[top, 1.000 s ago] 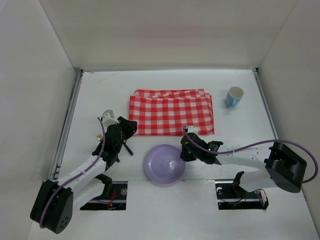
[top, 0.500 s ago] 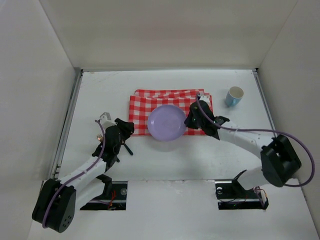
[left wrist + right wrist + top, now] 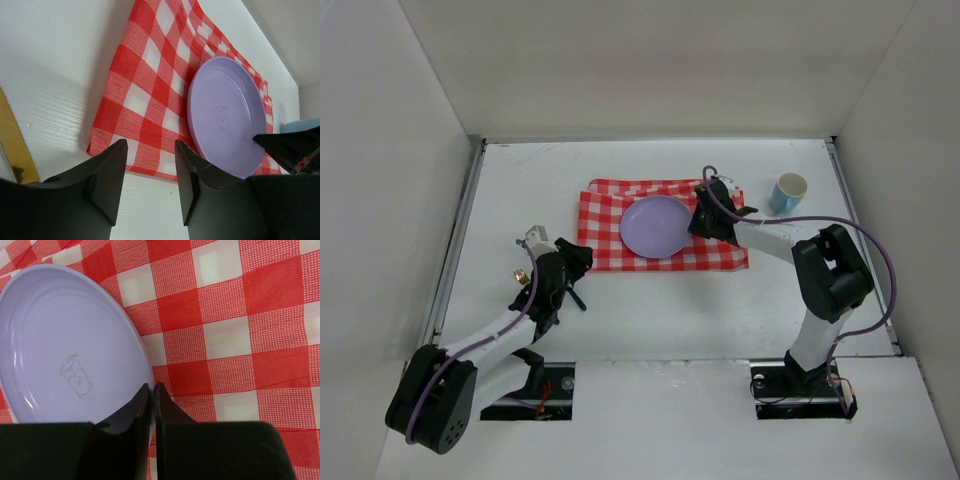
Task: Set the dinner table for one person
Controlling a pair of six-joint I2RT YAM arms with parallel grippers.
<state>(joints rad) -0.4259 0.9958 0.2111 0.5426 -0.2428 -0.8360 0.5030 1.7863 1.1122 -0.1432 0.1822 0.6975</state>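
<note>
So here's what we're looking at. The dinner table (image 3: pixel 520 190), a big plain white tabletop with thin metal side rails, fills the middle of the top view. A folded red-and-white checked cloth (image 3: pixel 610 245) lies in its upper centre.

On the cloth sits a round lilac plastic plate (image 3: pixel 655 227) with a tiny cartoon print in the middle. We can't tell whether it's lying fully flat. A small light blue cup (image 3: pixel 787 192) stands upright on the bare table to the right of the cloth, clear of it.

The right arm comes up from its base at the lower right and bends sharply at the elbow. Its forearm reaches toward the upper left, over the cloth's right edge. The right gripper (image 3: pixel 698 222) is at the plate's right rim. In the right wrist view its two black fingers (image 3: pixel 145 405) are pinched nearly together, with the rim between them.

The left arm stretches diagonally from the lower left corner. The left gripper (image 3: pixel 578 275) stops near the cloth's lower left corner, apart from it. Its jaws stand a moderate gap apart with nothing between them.

In the left wrist view we also see a gold, saw-edged strip (image 3: pixel 17 145) lying on the table at the left edge of the frame. We can't make out what it is.
</note>
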